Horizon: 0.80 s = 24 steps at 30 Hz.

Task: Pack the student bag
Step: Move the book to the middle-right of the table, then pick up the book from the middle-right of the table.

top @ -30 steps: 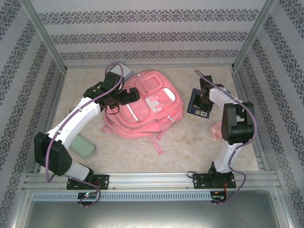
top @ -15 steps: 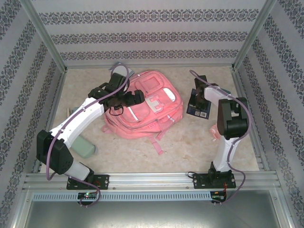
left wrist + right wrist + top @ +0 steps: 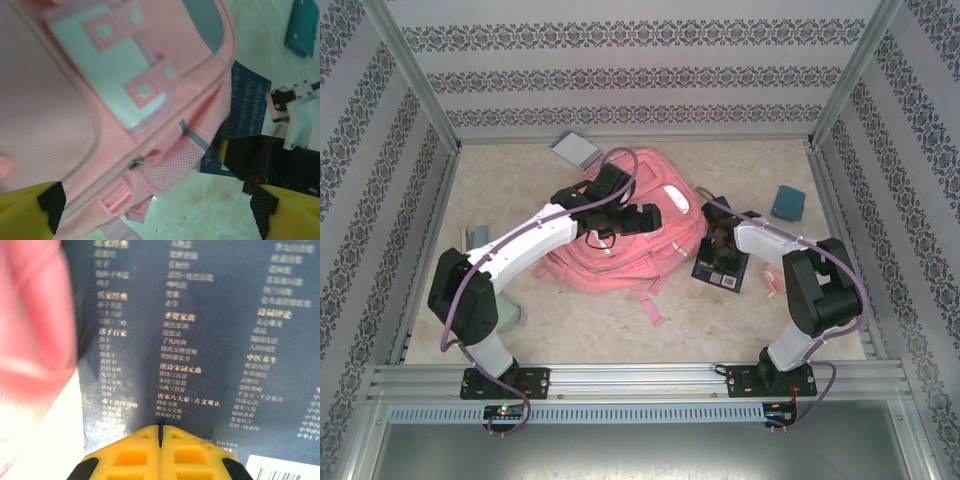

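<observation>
Beneath my right jaws, shut with their tips on it, sits the dark blue book (image 3: 200, 340), its far edge just beside the pink student bag (image 3: 610, 265) lying on the desk (image 3: 720, 320). My left jaws stand wide apart over the bag's front, with a zip pull (image 3: 136, 163) just ahead of them. I judge the left should grip the pocket edge and lift it open before the right slides the book in.
</observation>
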### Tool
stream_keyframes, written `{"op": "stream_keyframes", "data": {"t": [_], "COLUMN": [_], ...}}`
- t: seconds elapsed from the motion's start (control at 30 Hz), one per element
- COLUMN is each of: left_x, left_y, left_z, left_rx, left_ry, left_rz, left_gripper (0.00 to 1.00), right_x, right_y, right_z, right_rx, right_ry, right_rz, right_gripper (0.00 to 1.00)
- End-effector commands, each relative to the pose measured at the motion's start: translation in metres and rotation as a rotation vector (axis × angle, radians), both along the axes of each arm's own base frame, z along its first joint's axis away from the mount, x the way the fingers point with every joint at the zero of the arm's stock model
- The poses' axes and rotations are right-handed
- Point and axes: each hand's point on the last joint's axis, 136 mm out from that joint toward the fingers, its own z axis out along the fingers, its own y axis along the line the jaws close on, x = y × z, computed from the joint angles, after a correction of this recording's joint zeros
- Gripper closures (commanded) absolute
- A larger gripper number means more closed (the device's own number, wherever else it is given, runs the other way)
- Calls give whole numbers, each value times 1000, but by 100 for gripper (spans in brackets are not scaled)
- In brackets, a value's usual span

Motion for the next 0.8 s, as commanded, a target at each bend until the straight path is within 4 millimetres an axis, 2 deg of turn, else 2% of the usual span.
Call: {"op": "stream_keyframes", "data": {"t": [0.0, 0.07, 0.17, 0.23, 0.33, 0.43, 0.53, 0.77], "left_x": [-9, -21, -39, -49, -54, -54, -54, -45], "left_y": [-38, -56, -84, -99, -119, -132, -139, -143], "left_z": [5, -2, -18, -29, -45, -61, -80, -115], "left_rx": [-82, -104, -130, -131, -132, -105, -48, 63], "left_ry": [3, 27, 66, 84, 94, 97, 107, 116], "left_rz": [-52, -77, -125, -159, -200, -244, -280, -323], "left_gripper": [12, 17, 28, 34, 44, 50, 51, 54], "right_x": [-31, -31, -26, -24, -27, -32, -36, -45], "right_y": [11, 11, 2, -9, -33, -51, -62, -65], "right_z": [-6, 2, 24, 37, 48, 51, 51, 34], "right_rx": [18, 21, 5, -9, 0, 29, 34, 64], "right_ry": [63, 34, -41, -84, -126, -155, -184, -145], "right_rz": [-32, -31, -32, -48, -116, -180, -209, -264], "right_gripper": [100, 100, 92, 83, 73, 69, 65, 64]}}
